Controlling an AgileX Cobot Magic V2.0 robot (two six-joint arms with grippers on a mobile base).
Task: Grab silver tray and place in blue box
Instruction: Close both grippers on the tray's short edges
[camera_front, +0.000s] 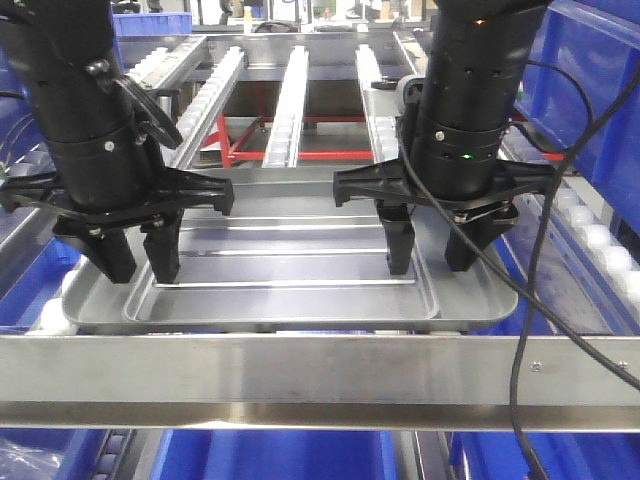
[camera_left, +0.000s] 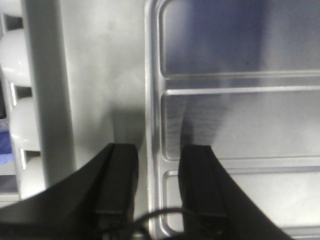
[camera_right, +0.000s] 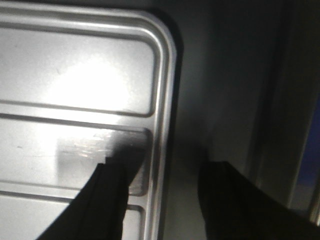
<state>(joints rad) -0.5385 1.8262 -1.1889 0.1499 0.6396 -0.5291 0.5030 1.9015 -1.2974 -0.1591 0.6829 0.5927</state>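
While the silver tray (camera_front: 300, 265) lies flat on the roller rack (camera_front: 290, 100) just behind the steel rail (camera_front: 300, 370), both hands stand over its ends with jaws apart, gripping nothing. The left hand (camera_front: 138, 270) straddles the step at the tray's left side, one finger on the flat margin and the other in the recess. The right hand (camera_front: 431, 262) straddles the step at the tray's right side. Only the front view shows the green light (camera_front: 465, 156) on the right arm, the black cable (camera_front: 530, 300) and a strip of the blue box (camera_front: 290, 455) below the rail. All three views show the step between the fingers.
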